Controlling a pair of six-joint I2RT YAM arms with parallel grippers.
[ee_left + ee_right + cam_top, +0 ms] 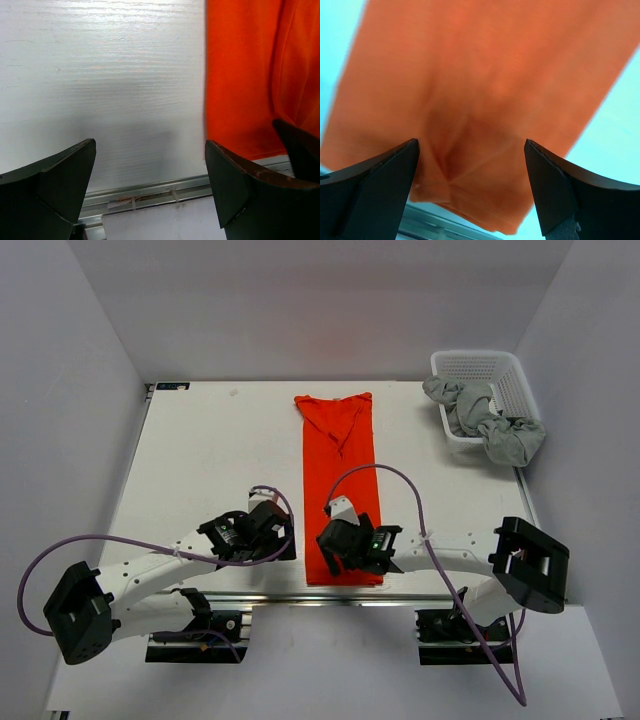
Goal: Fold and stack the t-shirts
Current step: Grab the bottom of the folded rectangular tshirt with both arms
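Both sets of jaws spread, empty: left gripper (150,150) beside orange-red t-shirt (340,460), right gripper (470,145) over its hem.

**Left arm** (150,575) and **right arm** (455,550): white tubular links joined by black motor casings. The largest casing on each is a blocky, open-framed joint housing (77,612). A thin purple cable (400,480) runs along each arm in a wide loop. Each arm is bolted to a black mounting plate (195,645). A small green light (375,534) glows on the right wrist. **Left gripper** (150,170) and **right gripper** (470,170): matte black, wedge-shaped fingers (55,185). One left finger has reddish scuffs along its top edge.
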